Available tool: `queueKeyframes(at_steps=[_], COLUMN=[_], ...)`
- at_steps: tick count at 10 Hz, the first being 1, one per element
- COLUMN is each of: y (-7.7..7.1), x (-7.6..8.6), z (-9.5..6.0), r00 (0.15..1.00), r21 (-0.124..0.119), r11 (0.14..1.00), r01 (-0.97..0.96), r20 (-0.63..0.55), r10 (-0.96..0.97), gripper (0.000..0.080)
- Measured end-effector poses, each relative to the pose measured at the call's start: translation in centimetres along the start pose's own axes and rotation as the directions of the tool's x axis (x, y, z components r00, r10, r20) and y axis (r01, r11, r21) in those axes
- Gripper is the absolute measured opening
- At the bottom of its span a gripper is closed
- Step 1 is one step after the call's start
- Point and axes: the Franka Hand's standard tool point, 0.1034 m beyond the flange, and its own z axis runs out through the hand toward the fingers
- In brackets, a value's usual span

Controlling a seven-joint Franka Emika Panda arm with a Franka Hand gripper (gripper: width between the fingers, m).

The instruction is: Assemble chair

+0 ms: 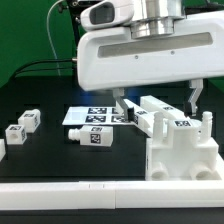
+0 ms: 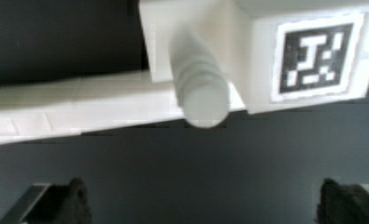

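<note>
My gripper (image 1: 157,107) is open and empty, its fingers (image 1: 118,106) spread wide in front of a white bar-shaped chair part (image 1: 150,112) at the table's centre right. In the wrist view the gripper (image 2: 206,205) hangs above a white tagged block (image 2: 311,55) with a ribbed white peg (image 2: 199,85) and a long white bar (image 2: 65,112); nothing lies between the fingertips (image 2: 56,202). A blocky white partial chair assembly (image 1: 185,155) with a tag on top stands behind it on the exterior view's right.
The marker board (image 1: 90,116) lies flat behind centre. Loose white tagged chair blocks sit to the exterior view's left (image 1: 28,120), (image 1: 15,132) and at centre (image 1: 90,139). A long plain white border rail (image 1: 90,192) runs along the front.
</note>
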Motion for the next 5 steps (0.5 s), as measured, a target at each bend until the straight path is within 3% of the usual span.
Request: queueKeyframes(at_steps=[1,2,5], y=[-0.3,-0.5,-0.7], x=[-0.1,-0.2,-3.1], z=[0.8,1.8,3.9], r00=[0.995,0.993,0.947], r21=[0.001,0.001,0.002], r11=[1.000,1.000,1.000], r01=[-0.008,-0.007,-0.011], r20=[0.096,0.118,0.322], r10=[0.008,0.007,0.009], gripper=[0.0649,0.0649,0.0649])
